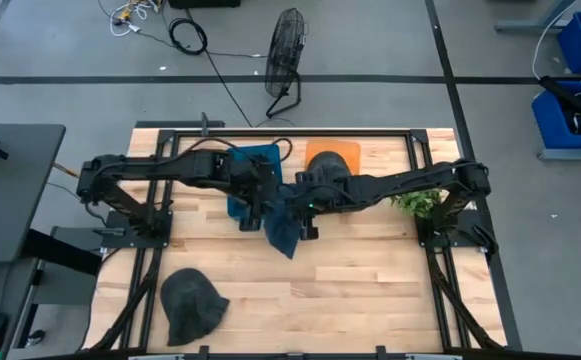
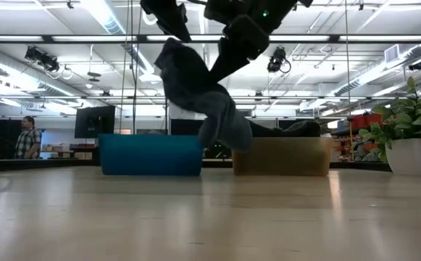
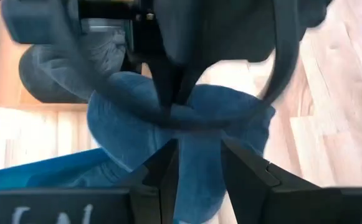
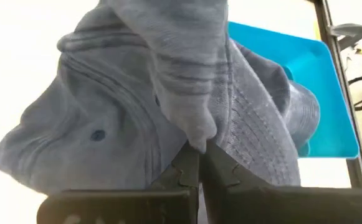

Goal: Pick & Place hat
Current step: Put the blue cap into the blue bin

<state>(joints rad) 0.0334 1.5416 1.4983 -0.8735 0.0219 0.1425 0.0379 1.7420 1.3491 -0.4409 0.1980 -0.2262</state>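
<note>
Hat, a blue-grey cap, hangs in the air between both sets of jaws, clear of the bench. The right gripper has its jaws pinched tight on a fold of the cloth, with the crown and its button spread out beside them. The left gripper has its jaws set a little apart with a strip of the hat running between them; they do not grip it yet.

Both grippers meet above the middle of the bench, the left gripper just beside the right gripper. Behind them sit 2 bins, a blue bin nearer the left jaws and an orange bin nearer the right. A potted plant stands out by the right arm's base. A second dark hat lies well apart, at the bench's near edge on the left arm's side.
</note>
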